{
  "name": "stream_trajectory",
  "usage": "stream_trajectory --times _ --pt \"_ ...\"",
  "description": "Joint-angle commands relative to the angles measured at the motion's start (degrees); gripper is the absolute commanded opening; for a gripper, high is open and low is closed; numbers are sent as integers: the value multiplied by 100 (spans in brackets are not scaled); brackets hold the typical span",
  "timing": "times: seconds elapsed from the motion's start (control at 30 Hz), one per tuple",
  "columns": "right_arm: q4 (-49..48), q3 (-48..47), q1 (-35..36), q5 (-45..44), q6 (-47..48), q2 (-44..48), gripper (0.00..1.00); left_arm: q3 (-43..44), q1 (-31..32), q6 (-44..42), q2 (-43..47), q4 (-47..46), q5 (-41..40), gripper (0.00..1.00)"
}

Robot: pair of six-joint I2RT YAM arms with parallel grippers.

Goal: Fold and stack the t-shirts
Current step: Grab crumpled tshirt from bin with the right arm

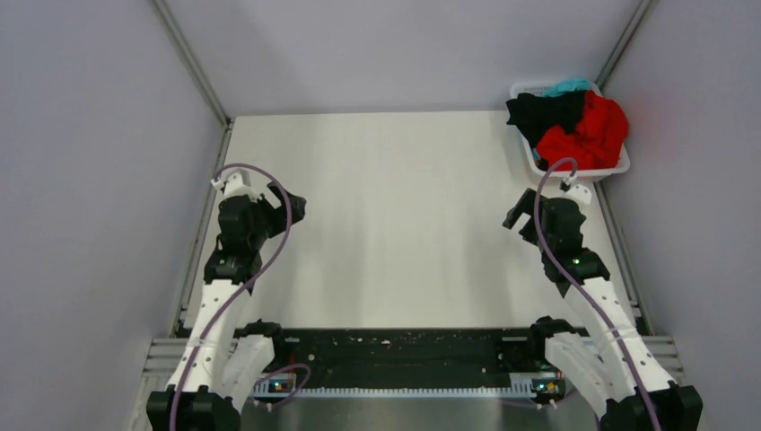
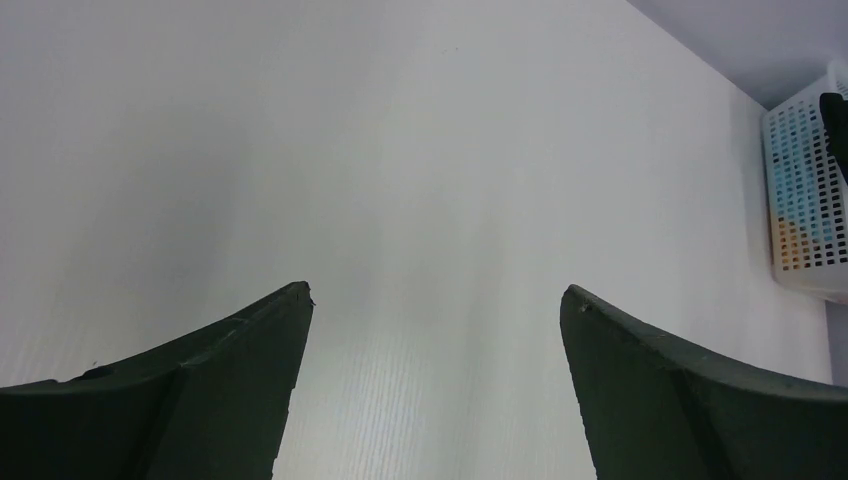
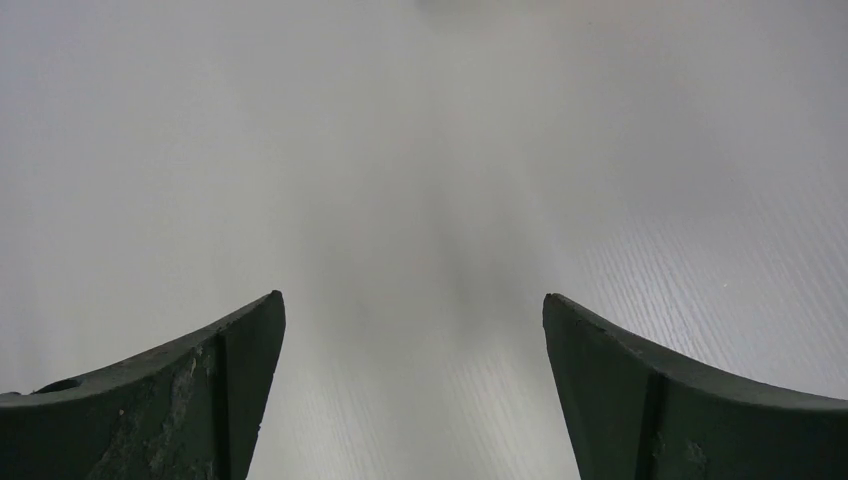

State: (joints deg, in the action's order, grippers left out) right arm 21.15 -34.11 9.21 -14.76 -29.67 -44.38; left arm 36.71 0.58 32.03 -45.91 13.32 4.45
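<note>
Left gripper (image 2: 435,295): jaws spread wide apart, only white table showing between them; centre-left of the top view.
Right gripper (image 3: 412,297): jaws just as wide apart, over bare table surface; centre-right of the top view, near the basket and below it in the frame.
Table (image 1: 404,206): white, filling the middle of the top view.
Basket (image 1: 619,169): white mesh, upper right of the top view; also at the right edge of the left wrist view.
Black t-shirt (image 1: 545,112): bunched in the basket's left part, hanging over its rim.
Red t-shirt (image 1: 588,135): crumpled heap in the basket's right part, touching the black one.
Teal-blue t-shirt (image 1: 565,87): a small patch at the basket's top edge, behind the others.
</note>
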Motion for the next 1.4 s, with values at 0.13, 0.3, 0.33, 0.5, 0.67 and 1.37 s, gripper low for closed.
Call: stream_trajectory --times 0.13,0.3,0.33,0.5,0.67,1.37 --pt "-592 -494 -6 -238 325 -293 99 60 -5 38 -213 -396 115 99" --pt "-1253 -944 -7 -389 737 -631 99 162 -5 -30 -408 -514 43 99" --pt "-1287 -1152 -12 -511 838 -765 99 225 -5 -42 -459 -500 23 99" --pt "-713 -2700 -232 -1099 1141 -1986 99 383 -5 -82 -599 -568 -248 99" --pt "-113 -4482 -704 -724 1158 -3644 99 539 -14 -206 -733 -649 -687 99" --pt "1106 -9792 -1524 -1038 1109 -8820 22 1062 -23 -337 -1376 -481 -1052 99"
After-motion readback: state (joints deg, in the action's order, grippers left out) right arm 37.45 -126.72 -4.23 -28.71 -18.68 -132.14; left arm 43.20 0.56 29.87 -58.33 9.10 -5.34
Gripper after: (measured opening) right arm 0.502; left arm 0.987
